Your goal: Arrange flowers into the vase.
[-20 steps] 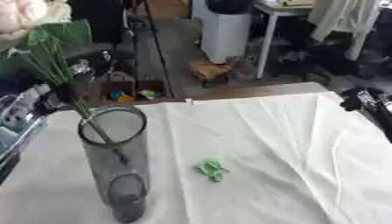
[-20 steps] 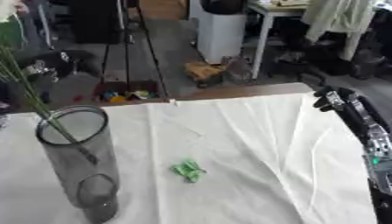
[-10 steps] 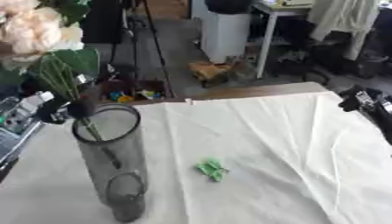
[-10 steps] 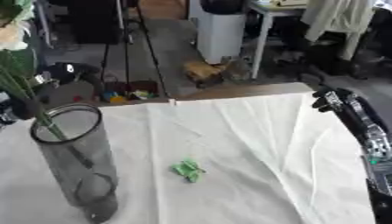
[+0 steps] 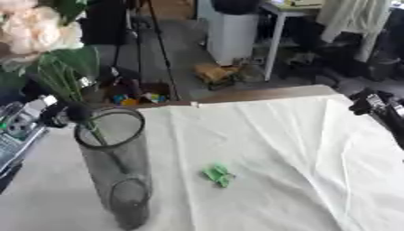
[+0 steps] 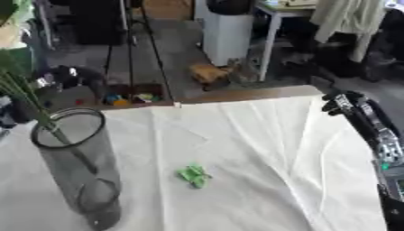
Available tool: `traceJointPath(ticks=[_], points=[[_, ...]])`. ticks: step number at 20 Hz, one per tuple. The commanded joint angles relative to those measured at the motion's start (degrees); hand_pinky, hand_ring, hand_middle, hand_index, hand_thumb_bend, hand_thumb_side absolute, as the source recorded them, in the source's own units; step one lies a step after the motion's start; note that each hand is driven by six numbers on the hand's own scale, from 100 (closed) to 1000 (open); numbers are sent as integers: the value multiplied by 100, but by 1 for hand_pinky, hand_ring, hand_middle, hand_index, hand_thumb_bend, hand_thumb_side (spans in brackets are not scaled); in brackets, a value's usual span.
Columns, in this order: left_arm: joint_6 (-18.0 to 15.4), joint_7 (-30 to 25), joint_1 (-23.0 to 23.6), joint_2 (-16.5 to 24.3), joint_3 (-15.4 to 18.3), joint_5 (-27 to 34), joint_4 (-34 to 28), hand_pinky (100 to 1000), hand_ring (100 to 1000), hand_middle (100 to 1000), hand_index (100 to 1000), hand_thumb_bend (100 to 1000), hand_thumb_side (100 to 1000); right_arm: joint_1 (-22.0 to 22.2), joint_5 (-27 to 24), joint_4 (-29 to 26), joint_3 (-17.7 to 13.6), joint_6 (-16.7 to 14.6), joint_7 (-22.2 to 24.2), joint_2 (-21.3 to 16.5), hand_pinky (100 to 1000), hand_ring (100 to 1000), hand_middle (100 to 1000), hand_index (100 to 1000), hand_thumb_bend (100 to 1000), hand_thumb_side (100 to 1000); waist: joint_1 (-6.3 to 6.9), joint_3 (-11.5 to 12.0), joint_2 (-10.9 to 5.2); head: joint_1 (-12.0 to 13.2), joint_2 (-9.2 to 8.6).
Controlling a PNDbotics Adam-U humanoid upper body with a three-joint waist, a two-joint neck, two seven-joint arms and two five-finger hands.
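Note:
A tall dark see-through vase stands on the white cloth at the left. A bunch of cream flowers with green leaves leans up and left out of it, and the green stems run down inside the glass. My left hand is at the vase's rim on the left, its dark fingers curled round the stems just above the opening. My right hand rests at the right edge of the table, fingers relaxed, holding nothing. A small green leaf scrap lies on the cloth in the middle.
The white cloth covers the table, with its far edge near the top of the cloth. Beyond it are a floor with a box of coloured things, a tripod, a white bin and a desk.
The flowers have come down into view and their stems sit deeper in the vase. My left hand has moved in to the vase's rim. The right hand has stayed put.

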Motion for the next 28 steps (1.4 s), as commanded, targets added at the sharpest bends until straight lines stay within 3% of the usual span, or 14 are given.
traceJointPath(ticks=[1,2,3,4,6,8,22,28], points=[[72,135,-186,40,68,209,-117,851,697,559,838,1000,952,-105,-10,-75,-28,-10,-7,-134,663,647,692,516,100,962,0,-8,-68,2,-67],[111,115,-204,38,59,231,-124,853,696,554,837,1000,825,-105,-10,-75,-28,-10,-7,-134,663,647,692,516,100,962,1,-9,-70,2,-65],[155,70,-222,36,51,239,-126,853,696,553,838,1000,786,-106,-10,-76,-27,-9,-7,-134,663,647,692,516,100,962,2,-9,-71,4,-63],[191,23,-239,32,53,239,-128,850,693,547,838,1000,688,-106,-10,-77,-27,-9,-7,-133,663,647,692,516,100,962,3,-9,-72,4,-62],[258,-81,-272,25,61,213,-122,846,693,548,849,1000,575,-105,-10,-76,-25,-8,-5,-133,663,647,692,516,100,962,2,-8,-74,3,-62],[308,-189,-299,17,73,192,-109,846,694,550,858,1000,534,-104,-10,-76,-26,-8,-7,-134,663,647,692,517,100,962,1,-9,-76,5,-61],[515,-361,-333,-68,214,457,82,850,682,546,872,1000,585,-107,-9,-73,-27,-7,-10,-129,663,647,693,517,100,962,-12,-5,-77,10,-65],[760,-467,-367,-53,307,867,-81,849,682,548,874,1000,598,-109,-7,-65,-25,-10,-12,-125,664,647,693,517,100,962,-21,16,-81,9,-42]])
